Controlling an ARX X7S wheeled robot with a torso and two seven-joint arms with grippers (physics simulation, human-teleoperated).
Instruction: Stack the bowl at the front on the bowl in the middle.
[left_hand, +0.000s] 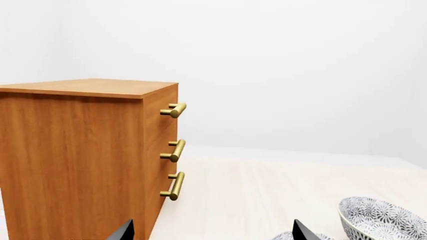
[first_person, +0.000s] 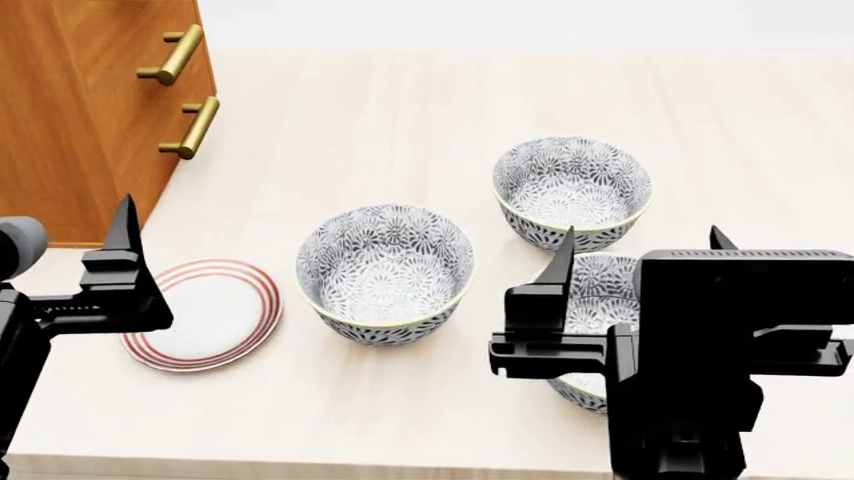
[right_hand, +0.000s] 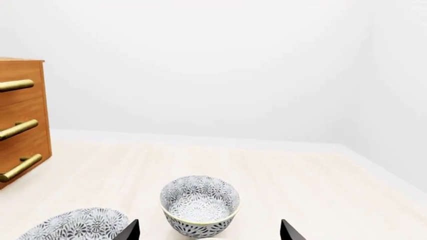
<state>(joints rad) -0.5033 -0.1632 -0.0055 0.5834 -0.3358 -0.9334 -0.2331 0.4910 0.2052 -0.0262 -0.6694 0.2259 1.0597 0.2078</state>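
Note:
Three flower-patterned bowls stand on the pale wooden table (first_person: 400, 100). The bowl at the front (first_person: 601, 290) is at the near right, mostly hidden under my right gripper (first_person: 642, 240), which hovers above it, open and empty. In the right wrist view that gripper (right_hand: 210, 231) shows wide-apart fingertips. The bowl in the middle (first_person: 384, 265) (right_hand: 73, 225) stands upright to the left of the front one. My left gripper (left_hand: 212, 231) is open and empty, out at the left near the plate; only one of its fingers (first_person: 124, 240) shows in the head view.
A third bowl (first_person: 571, 185) (right_hand: 199, 202) stands at the back right. A red-ringed white plate (first_person: 200, 312) lies at the near left. A wooden drawer cabinet (first_person: 80, 100) (left_hand: 67, 160) with brass handles fills the back left corner. A patterned bowl (left_hand: 383, 220) shows in the left wrist view.

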